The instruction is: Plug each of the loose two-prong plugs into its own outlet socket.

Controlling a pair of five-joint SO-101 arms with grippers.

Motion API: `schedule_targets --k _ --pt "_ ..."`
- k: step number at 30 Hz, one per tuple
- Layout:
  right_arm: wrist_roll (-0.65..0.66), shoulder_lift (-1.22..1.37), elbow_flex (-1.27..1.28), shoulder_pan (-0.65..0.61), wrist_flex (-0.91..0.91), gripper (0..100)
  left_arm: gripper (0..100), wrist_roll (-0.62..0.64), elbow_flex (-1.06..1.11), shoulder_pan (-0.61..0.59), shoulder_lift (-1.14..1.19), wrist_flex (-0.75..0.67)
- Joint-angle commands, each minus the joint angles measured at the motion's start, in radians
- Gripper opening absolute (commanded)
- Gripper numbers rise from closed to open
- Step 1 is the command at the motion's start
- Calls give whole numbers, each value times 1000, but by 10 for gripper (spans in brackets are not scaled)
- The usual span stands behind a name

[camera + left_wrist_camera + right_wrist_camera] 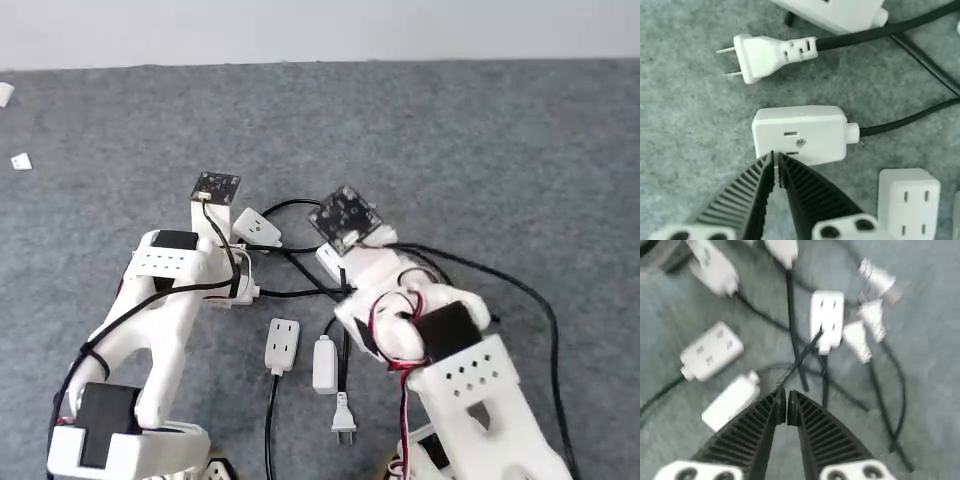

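In the left wrist view my left gripper [775,159] is shut and holds nothing. Its tips rest at the edge of a white single outlet socket [800,134] on a black cord. Beyond that socket a loose white two-prong plug [765,52] lies flat with its prongs free. My right gripper [785,397] is shut on a black cord, hovering above a tangle of cords. Past it lie a white double socket [827,316], another socket block [712,357] and three white plugs [866,335]. In the high view another loose plug [343,414] lies between the arms near the front.
Grey carpet covers the table. Black cords [300,270] cross between the two arms. Two white sockets [282,342] [324,363] lie side by side at the front centre, and another [257,228] at the back. A double socket [910,196] sits near my left gripper.
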Motion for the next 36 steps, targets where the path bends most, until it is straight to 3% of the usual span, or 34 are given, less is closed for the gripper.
schedule_targets --k 1,5,11,16,20,23,36 --pt "17 -7 58 -12 -21 47 12 -5 2 -8 -23 -26" --pt "14 -12 104 -18 1 117 12 -5 2 -6 -23 -29" --pt "-124 -7 215 -47 -53 133 12 -5 2 -2 -23 -31" --pt "-137 -7 307 -93 -219 132 12 -5 2 -2 -23 -32" --pt "-308 -7 399 -85 -446 132 12 -5 2 -2 -23 -32" --pt "-374 -7 413 -61 -513 130 12 -5 2 -2 -23 -32" --pt "-396 -5 522 -51 -668 129 12 -5 2 0 -23 -32"
